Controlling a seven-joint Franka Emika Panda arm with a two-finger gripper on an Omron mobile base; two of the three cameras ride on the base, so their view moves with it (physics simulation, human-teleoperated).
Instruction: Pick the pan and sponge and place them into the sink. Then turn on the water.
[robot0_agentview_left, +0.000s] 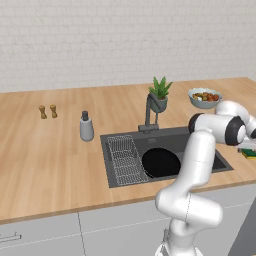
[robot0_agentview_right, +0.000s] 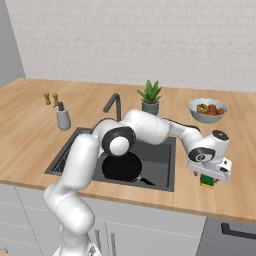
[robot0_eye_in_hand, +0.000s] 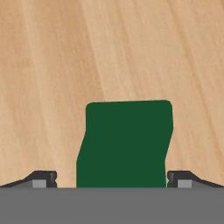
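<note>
The black pan (robot0_agentview_left: 161, 162) (robot0_agentview_right: 122, 167) lies flat in the dark grey sink (robot0_agentview_left: 120, 137) (robot0_agentview_right: 165, 150), its handle pointing toward the front right. On the wooden counter to the right of the basin rests the green sponge (robot0_agentview_left: 248, 152) (robot0_agentview_right: 207, 180) (robot0_eye_in_hand: 124, 144). My gripper (robot0_agentview_right: 209, 174) (robot0_eye_in_hand: 111, 177) hangs straight over it, open, with one fingertip (robot0_eye_in_hand: 43, 177) on each side of the sponge. The left tip stands clear of it and the right tip is close to its edge. The tall dark faucet (robot0_agentview_left: 149, 112) (robot0_agentview_right: 114, 105) stands behind the sink; no water runs.
A wire rack (robot0_agentview_left: 124, 160) fills the sink's left part. A grey soap bottle (robot0_agentview_left: 86, 127) (robot0_agentview_right: 63, 118) and two small shakers (robot0_agentview_left: 48, 111) stand at the left. A potted plant (robot0_agentview_left: 160, 95) (robot0_agentview_right: 150, 97) and a fruit bowl (robot0_agentview_left: 204, 97) (robot0_agentview_right: 207, 110) stand behind.
</note>
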